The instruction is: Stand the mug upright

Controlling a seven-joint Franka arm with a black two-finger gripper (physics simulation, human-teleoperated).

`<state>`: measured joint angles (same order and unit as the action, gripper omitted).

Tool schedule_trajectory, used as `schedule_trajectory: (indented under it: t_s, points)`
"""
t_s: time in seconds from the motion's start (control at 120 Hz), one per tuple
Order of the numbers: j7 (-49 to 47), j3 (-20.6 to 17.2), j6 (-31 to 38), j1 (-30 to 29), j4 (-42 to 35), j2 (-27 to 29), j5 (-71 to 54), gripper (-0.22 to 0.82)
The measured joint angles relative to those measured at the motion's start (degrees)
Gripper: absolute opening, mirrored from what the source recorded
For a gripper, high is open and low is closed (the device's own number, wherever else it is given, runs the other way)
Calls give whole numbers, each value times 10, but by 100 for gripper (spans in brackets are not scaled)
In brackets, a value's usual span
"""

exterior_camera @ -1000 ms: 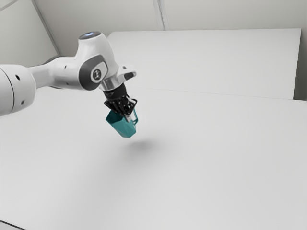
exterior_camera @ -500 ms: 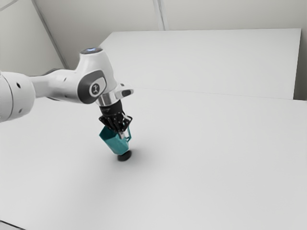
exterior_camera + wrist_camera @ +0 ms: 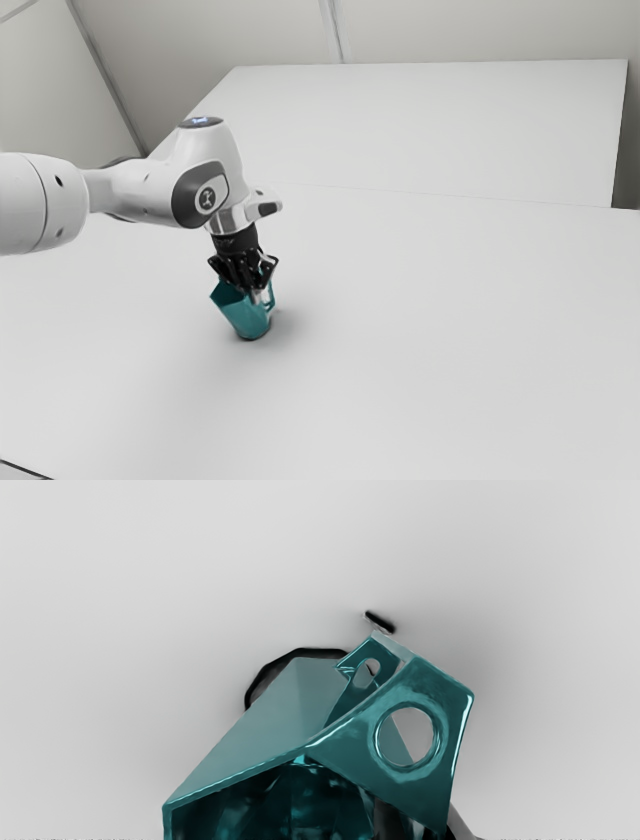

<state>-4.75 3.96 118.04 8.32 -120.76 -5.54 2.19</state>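
Note:
In the exterior view my gripper (image 3: 257,290) points down at the teal mug (image 3: 243,316), shut on its wall near the handle. The mug leans, its mouth toward the exterior view's upper left and its base low at the table, with dark contact shadow around it. Seen from the hand, the mug (image 3: 295,700) shows its open mouth, outer side and handle with a round hole. One finger of the gripper (image 3: 425,825) is inside the mug and the other outside, both partly hidden by it.
The white table (image 3: 430,350) spreads around the mug. A pale raised panel (image 3: 430,130) stands behind it. A small dark shadow mark (image 3: 380,622) lies on the table beside the handle.
My hand has come down with the mug, from above the table to its surface. The mug's tilt has lessened, and the dark shadow has drawn in under its base.

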Motion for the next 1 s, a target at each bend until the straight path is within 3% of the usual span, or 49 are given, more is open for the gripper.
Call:
schedule_trajectory:
  t_s: [0.167, 0.342, 0.575, 1.0]
  points:
    - [0, 0, -6, 1, -1, 8, 3, 28]
    - [-1, -1, -12, 2, -1, 30, 4, 46]
    - [2, -5, -31, 5, 8, 71, 5, 56]
    - [13, -4, -97, 13, 177, 71, -29, 60]
